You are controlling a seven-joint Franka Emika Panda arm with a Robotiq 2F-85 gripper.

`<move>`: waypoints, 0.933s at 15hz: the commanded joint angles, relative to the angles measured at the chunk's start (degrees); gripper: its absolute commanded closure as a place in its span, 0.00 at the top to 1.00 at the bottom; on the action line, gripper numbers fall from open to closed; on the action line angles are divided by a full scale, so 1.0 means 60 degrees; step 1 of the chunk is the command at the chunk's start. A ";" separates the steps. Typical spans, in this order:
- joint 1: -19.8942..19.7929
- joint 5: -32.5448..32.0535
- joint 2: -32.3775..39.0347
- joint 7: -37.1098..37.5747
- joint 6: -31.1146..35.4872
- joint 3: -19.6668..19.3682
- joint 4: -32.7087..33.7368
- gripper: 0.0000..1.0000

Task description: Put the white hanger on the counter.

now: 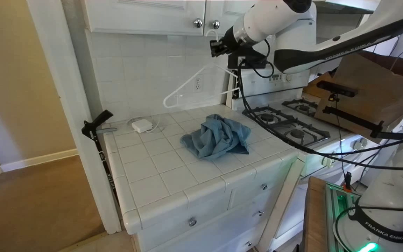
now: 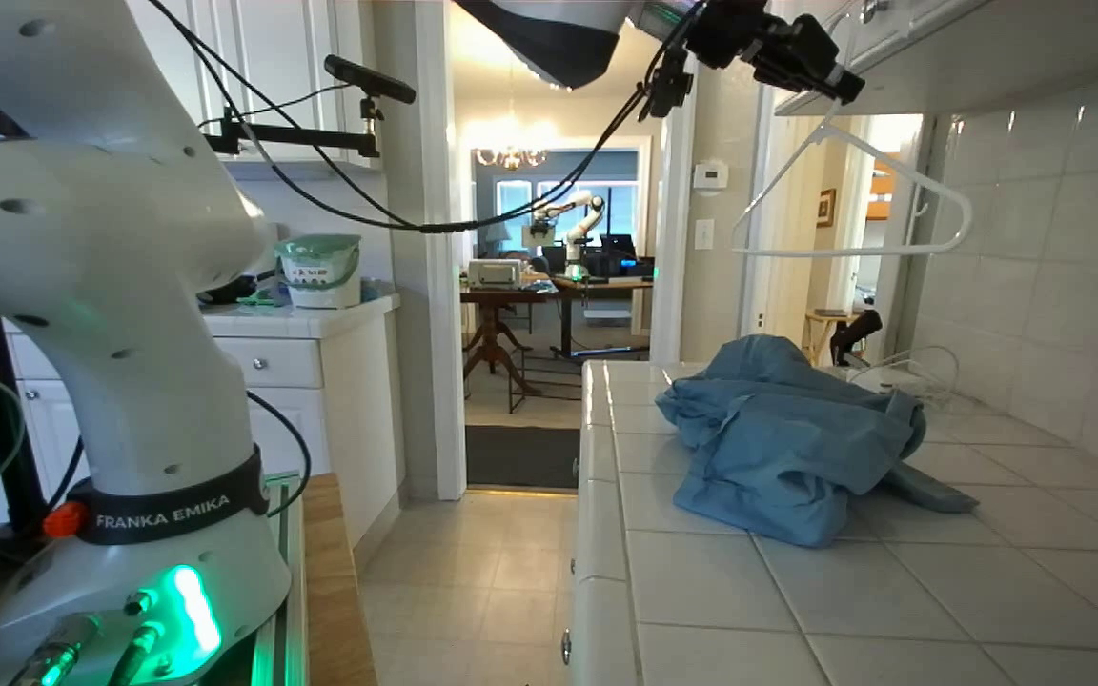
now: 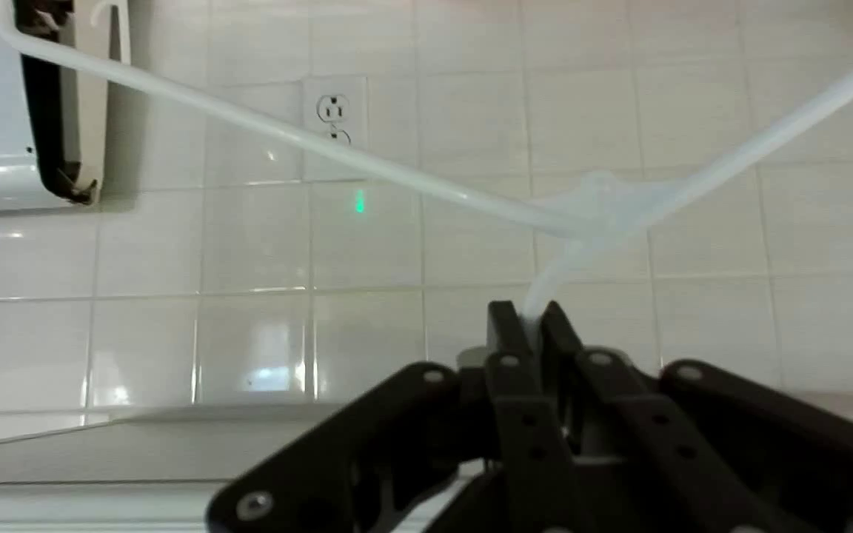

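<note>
The thin white triangular clothes hanger (image 2: 844, 252) hangs in the air above the white square-tiled counter (image 1: 168, 164), its neck pinched between the fingers of the black gripper (image 3: 528, 320), most plainly in the wrist view. Its lower bar shows whole in an exterior view. In both exterior views a crumpled blue cloth (image 1: 219, 138) lies on the counter. Black stove grates (image 1: 289, 121) and a green-lidded white bucket (image 2: 320, 283) each appear in an exterior view alone.
</note>
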 commanded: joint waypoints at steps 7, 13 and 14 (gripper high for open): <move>0.1563 0.2700 0.0469 -0.4743 -0.1803 -0.1639 -0.0329 0.02; 0.2147 0.3803 0.1407 -0.5893 -0.1730 -0.2109 -0.0267 0.02; 0.2179 0.3965 0.1511 -0.6050 -0.1787 -0.2121 -0.0270 0.02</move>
